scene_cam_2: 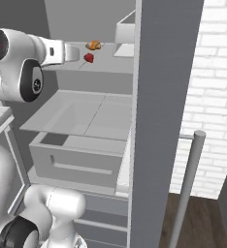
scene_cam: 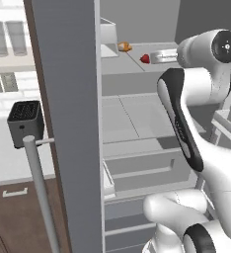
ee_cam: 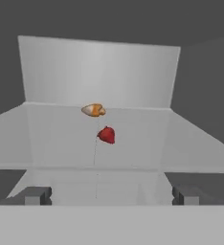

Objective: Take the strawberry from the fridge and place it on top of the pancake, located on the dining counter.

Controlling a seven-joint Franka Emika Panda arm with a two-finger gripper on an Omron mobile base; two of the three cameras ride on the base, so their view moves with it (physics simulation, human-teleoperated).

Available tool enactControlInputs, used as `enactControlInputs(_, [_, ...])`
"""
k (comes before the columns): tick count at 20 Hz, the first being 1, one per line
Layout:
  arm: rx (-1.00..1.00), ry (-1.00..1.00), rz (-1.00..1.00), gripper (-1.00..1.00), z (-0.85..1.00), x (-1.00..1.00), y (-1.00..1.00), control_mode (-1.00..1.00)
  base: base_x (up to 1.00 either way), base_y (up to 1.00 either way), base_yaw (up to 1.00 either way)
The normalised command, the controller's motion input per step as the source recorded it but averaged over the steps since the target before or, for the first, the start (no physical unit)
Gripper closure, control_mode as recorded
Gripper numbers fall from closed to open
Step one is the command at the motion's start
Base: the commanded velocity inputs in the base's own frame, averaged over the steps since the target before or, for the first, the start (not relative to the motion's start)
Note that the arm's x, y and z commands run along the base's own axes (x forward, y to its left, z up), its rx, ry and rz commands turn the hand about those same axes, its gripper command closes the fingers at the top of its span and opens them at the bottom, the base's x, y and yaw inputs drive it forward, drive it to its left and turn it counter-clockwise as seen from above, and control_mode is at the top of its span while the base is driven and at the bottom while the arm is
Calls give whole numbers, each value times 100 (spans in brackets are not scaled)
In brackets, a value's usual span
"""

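The fridge door runs off both base views at top and bottom. The orange food behind the strawberry is too small to identify. The toaster is partly hidden behind the door.

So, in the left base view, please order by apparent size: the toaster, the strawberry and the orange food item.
1. toaster, clearly largest, though farther from the camera.
2. strawberry and orange food item: both tiny, too alike to rank.
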Motion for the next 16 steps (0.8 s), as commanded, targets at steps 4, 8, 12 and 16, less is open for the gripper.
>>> enactControlInputs(4, [0, 4, 0, -100, -5, 80, 0, -100, 0, 0, 0])
enactControlInputs(8, [0, 21, 1, -100, -6, 80, 0, -100, 0, 0, 0])
enactControlInputs(12, [0, 15, 1, -100, -16, 67, 0, -100, 0, 0, 0])
enactControlInputs(16, [0, 17, 0, -100, -19, 62, 0, -100, 0, 0, 0])
